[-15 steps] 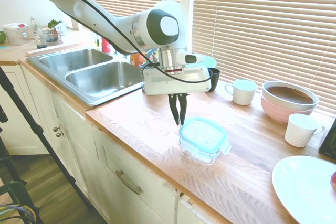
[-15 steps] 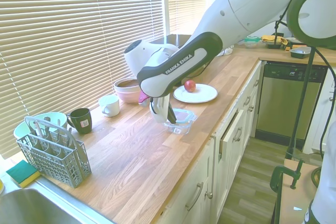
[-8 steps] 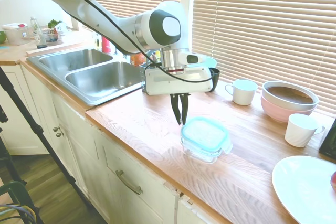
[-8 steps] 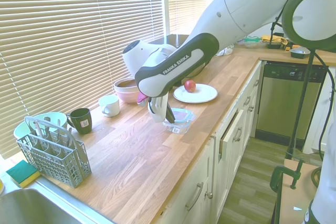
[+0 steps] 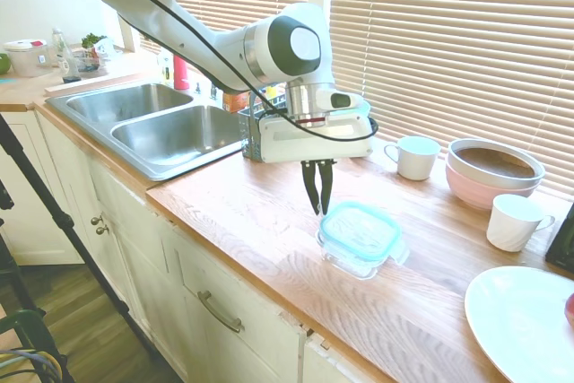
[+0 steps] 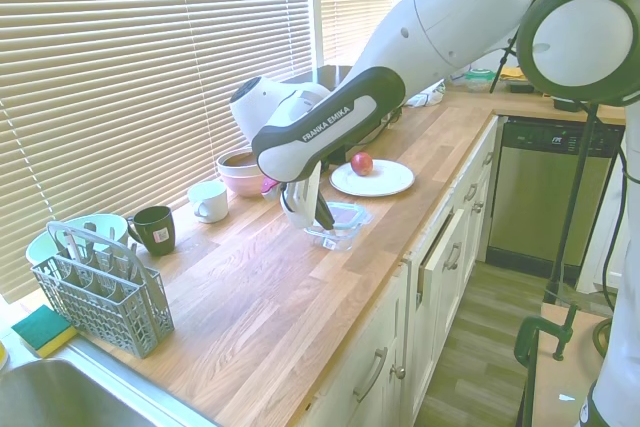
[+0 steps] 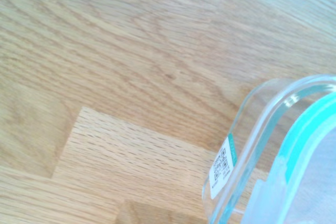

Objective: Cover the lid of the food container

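A wooden tabletop point(image 5: 269, 213) is seen, with the food container point(image 5: 359, 253) set on it near the front edge and the lid point(image 5: 360, 229) laid on top of that dish. Behind the food container, toward the blinds, a white mug point(image 5: 414, 156) and stacked pink and grey bowls point(image 5: 493, 170) are placed. Beside the food container, away from the sink, another white cup point(image 5: 515, 221) and a white plate point(image 5: 520, 320) are found.
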